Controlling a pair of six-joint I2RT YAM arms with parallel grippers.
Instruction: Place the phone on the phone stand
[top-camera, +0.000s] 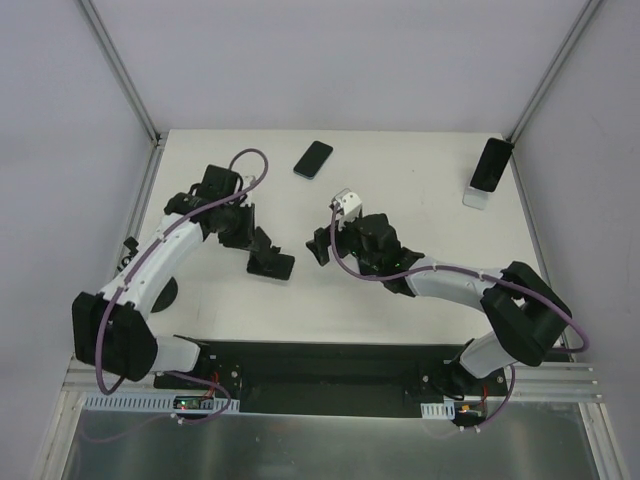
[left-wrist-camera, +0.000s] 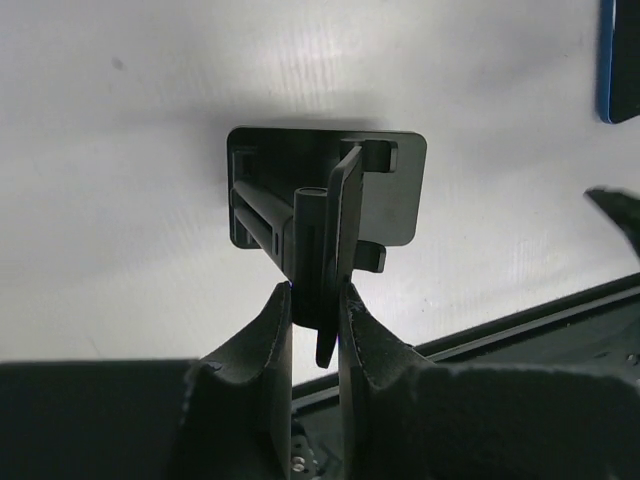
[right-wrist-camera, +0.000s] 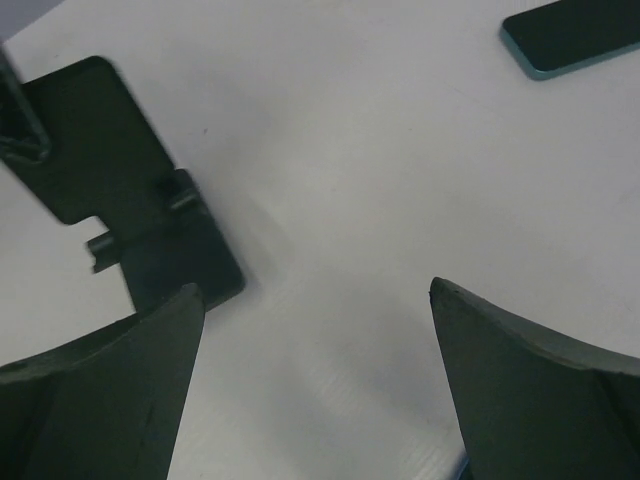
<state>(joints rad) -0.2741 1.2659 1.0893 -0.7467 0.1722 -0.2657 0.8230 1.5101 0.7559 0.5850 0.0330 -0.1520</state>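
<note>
- While it lies flat on the white table (top-camera: 420, 190), phone (top-camera: 313, 159) is on the far side, well apart from both grippers.
- Left gripper (left-wrist-camera: 315, 292): pinching black phone stand (left-wrist-camera: 330, 185).
- Right gripper (right-wrist-camera: 315, 288): fingers spread, empty, near stand.

On my screen the table (top-camera: 420, 170) reads as a white matt board, and the right wrist view shows a fine, faint grain in it. The phone stand (left-wrist-camera: 400, 190) looks like moulded black plastic, matt, with a dull sheen along its ribs. The phone (top-camera: 313, 159) has a dark glossy face and, seen from the right wrist, a smooth teal rim. The fingers (left-wrist-camera: 258, 345) of the left gripper (left-wrist-camera: 315, 295) look like matt black plastic, slightly rough, and the right gripper (right-wrist-camera: 315, 288) looks the same. I see smooth white arm shells (top-camera: 165, 255) and a brushed metal sheet (top-camera: 300, 450) at the near edge
</note>
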